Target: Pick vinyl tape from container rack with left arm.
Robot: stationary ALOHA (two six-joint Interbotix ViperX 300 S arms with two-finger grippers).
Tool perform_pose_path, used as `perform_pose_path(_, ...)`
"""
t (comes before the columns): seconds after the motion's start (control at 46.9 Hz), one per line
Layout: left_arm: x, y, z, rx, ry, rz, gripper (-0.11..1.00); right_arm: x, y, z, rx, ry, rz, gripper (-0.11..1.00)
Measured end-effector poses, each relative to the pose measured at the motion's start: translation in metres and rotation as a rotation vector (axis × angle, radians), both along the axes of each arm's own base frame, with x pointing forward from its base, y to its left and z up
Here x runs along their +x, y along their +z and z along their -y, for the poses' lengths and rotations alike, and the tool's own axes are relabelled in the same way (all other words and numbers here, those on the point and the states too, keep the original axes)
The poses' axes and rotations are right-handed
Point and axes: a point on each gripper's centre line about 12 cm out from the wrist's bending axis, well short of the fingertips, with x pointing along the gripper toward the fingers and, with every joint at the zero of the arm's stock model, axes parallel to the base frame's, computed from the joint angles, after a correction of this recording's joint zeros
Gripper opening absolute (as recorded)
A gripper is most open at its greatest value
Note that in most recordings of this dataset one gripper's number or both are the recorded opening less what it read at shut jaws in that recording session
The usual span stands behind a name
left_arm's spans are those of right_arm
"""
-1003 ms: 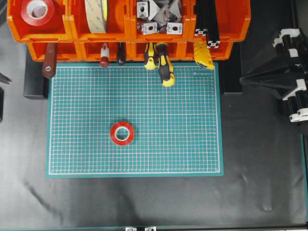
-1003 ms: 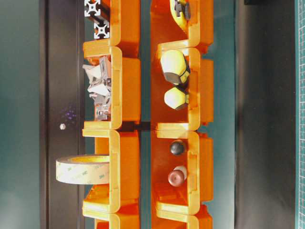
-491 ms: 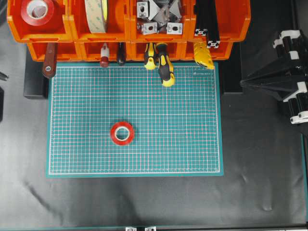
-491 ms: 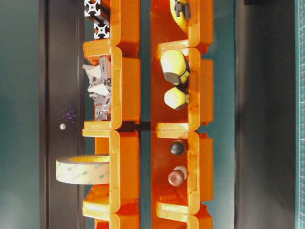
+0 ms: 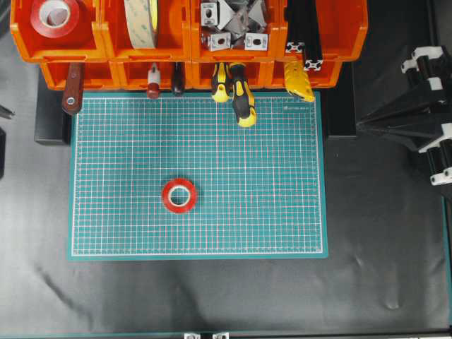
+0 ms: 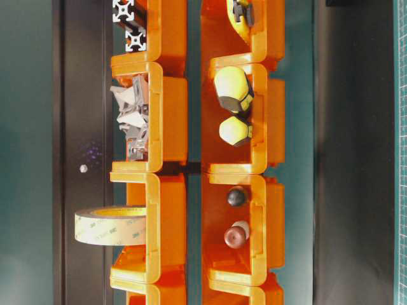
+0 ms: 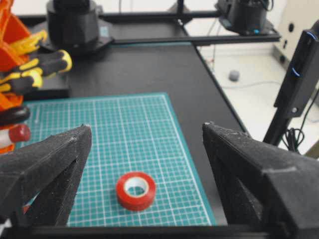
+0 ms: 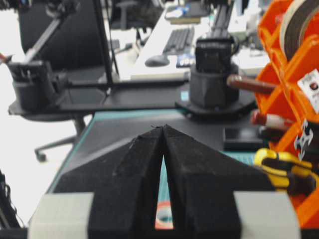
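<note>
The container rack (image 5: 191,42) sits right of the left gripper (image 7: 147,149), whose jaws gape wide and empty. 1 vinyl tape (image 7: 135,190) lies flat on the mat below, between them — go to the rack instead, straddle the ring there, then close.

Overhead looks straight down, wrist views face inward, all sharing green mat (image 5: 198,176)
</note>
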Motion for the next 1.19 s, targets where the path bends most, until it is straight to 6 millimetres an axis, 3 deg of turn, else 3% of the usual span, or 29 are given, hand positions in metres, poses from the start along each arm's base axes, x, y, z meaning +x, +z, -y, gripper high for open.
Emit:
perform_pose_path(0.235,0.0002,-0.0022,0.0001,-0.002,0.0,-0.004,0.86,-0.0006,0.0024,0.0,-0.002,0.0,0.019,0.0)
perform_pose_path(0.512,0.0018,0.007,0.001,0.003,-0.008,0.12,0.86,-0.0007,0.0026,-0.0006,-0.002,0.003,0.02,0.0)
perform_pose_path(1.195,0.0027,0.0006,0.001,0.03,-0.008,0.117,0.86,-0.0013,0.0026,-0.0013,0.004,0.008,0.018,0.0)
